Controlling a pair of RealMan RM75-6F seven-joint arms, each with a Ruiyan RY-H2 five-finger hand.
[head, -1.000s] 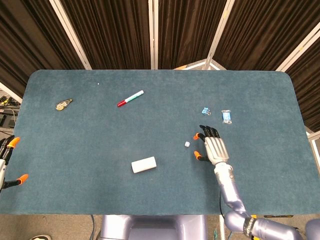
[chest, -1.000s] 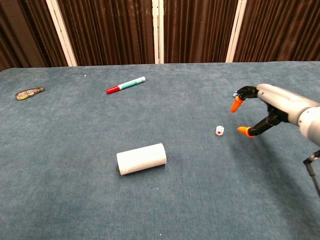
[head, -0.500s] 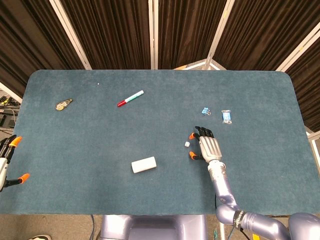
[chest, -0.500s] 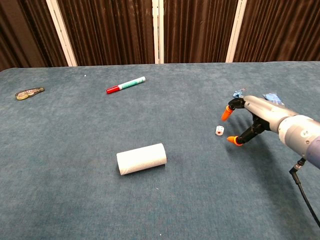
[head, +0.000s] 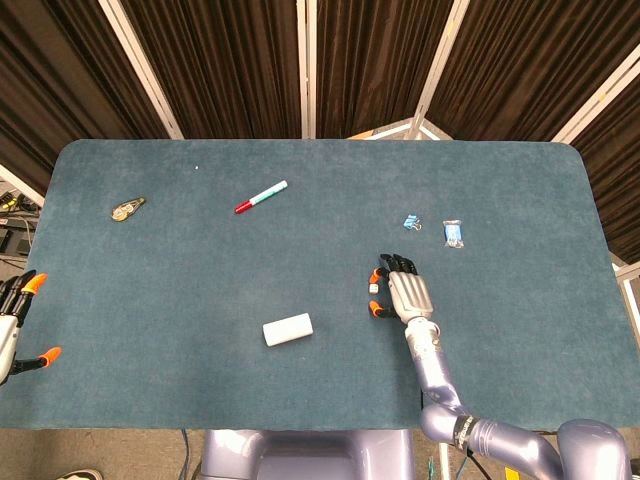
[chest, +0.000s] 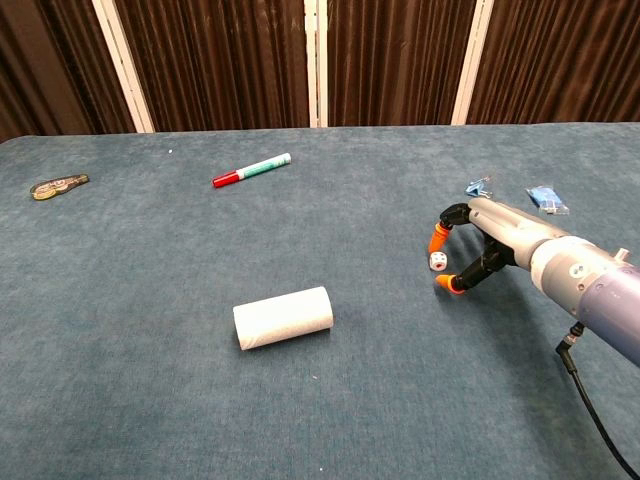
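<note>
A small white die (head: 373, 288) (chest: 438, 261) lies on the blue table (head: 180, 270). My right hand (head: 403, 290) (chest: 487, 238) rests low just right of it. Two orange fingertips (chest: 436, 241) curve around the die, one beyond it and one on the near side. The far tip is almost on the die, while the near tip stands a little apart, so nothing is gripped. My left hand (head: 14, 322) hangs at the left edge of the head view, off the table, fingers spread and holding nothing.
A white roll (head: 288, 329) (chest: 283, 318) lies left of the die. A red-capped marker (head: 261, 197) (chest: 251, 170) lies further back, and a small keychain (head: 127, 208) (chest: 58, 186) at far left. Behind my right hand lie a blue clip (head: 411, 222) (chest: 478, 185) and a blue packet (head: 454, 233) (chest: 545, 198).
My right hand has slid left and slightly forward to the die, so its orange fingertips now bracket it. The die and the left hand have not moved.
</note>
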